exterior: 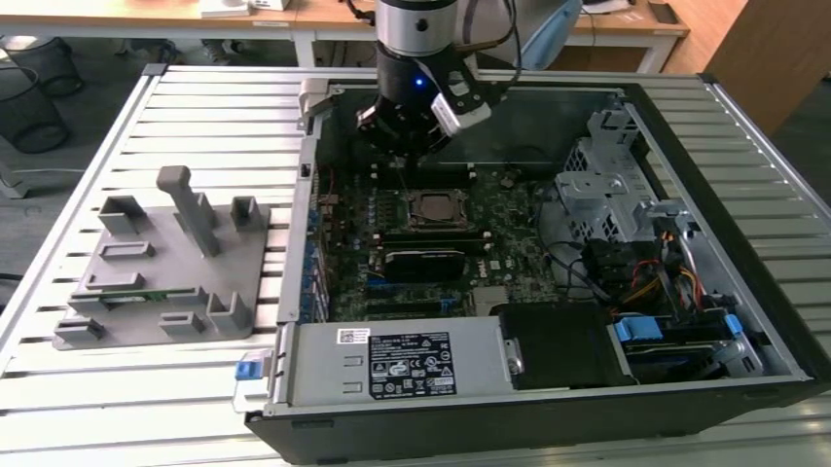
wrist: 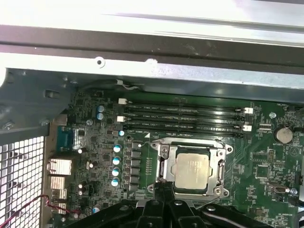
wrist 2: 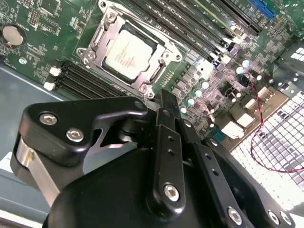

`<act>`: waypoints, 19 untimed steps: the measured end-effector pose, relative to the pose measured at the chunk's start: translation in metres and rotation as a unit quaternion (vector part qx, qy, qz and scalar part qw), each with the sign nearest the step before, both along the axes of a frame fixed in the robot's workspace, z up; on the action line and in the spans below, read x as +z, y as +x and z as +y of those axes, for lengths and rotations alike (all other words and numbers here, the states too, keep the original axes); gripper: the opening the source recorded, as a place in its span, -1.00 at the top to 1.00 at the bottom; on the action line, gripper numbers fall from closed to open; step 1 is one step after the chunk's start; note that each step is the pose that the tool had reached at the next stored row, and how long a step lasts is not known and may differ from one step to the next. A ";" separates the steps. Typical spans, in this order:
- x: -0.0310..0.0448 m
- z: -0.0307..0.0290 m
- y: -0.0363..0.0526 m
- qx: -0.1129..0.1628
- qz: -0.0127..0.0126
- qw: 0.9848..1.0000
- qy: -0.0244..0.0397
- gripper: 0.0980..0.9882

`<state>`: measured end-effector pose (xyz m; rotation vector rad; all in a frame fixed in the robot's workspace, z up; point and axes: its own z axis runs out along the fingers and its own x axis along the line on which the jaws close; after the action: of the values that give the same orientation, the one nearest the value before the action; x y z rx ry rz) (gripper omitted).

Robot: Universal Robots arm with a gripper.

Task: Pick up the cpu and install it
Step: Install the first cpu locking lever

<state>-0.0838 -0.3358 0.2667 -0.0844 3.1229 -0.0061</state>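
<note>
Hovering over the motherboard (exterior: 509, 209), the gripper (wrist 2: 165, 97) has its jaws pinched together, empty, just beyond the cpu (wrist 2: 128, 52) lying in its socket (wrist 2: 93, 47)

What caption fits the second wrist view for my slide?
Gripper poised near the cpu, which sits in its socket on the motherboard.

A slatted metal table (exterior: 130, 389) stands on grey floor (exterior: 91, 126). Two black wire wastebaskets (exterior: 29, 112) sit past its far corner. A light wooden desk (exterior: 325, 17) runs behind, with a wooden cabinet (exterior: 766, 49) beside it.
</note>
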 end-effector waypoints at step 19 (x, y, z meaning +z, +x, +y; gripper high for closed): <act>-0.0002 0.0061 -0.0240 0.000 0.000 1.000 0.000 0.98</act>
<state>-0.1079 -0.3297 0.2664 -0.0844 3.1230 -0.0062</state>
